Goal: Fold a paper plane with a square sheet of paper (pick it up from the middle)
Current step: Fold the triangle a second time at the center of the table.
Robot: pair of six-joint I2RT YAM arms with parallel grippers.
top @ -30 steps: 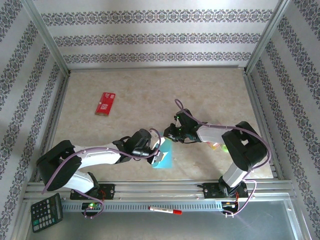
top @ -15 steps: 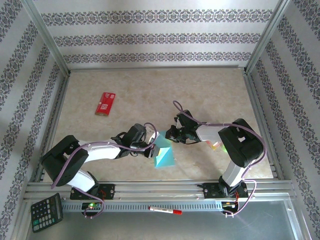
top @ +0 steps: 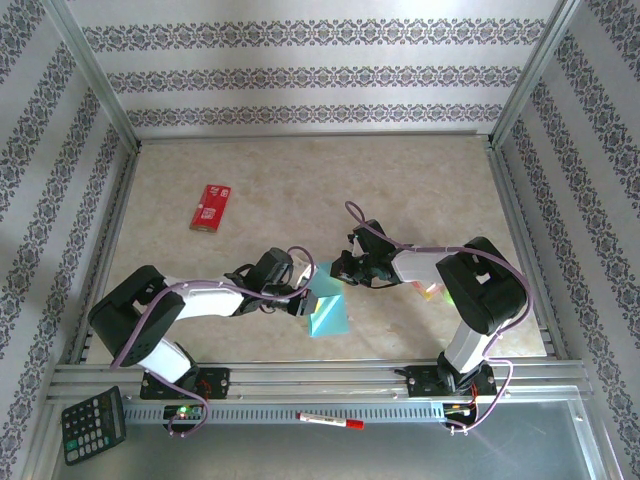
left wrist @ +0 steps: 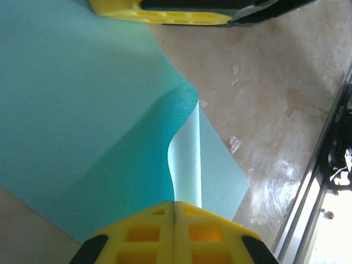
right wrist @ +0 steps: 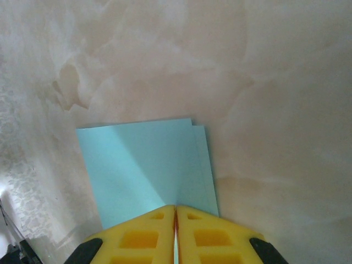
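- Left wrist view: we see our left gripper clenched on the creased light teal-blue paper sheet.
- We see our right gripper closed at its edge; grip unclear.

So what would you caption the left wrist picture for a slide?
Left end effector, shut, pinches a curling fold of teal paper over the table.

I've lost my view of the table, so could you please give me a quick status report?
Left pincer shut on the teal sheet. Right pincer shut on its far end. Sheet folded, bowing upward. Red packet far off, not in the way.
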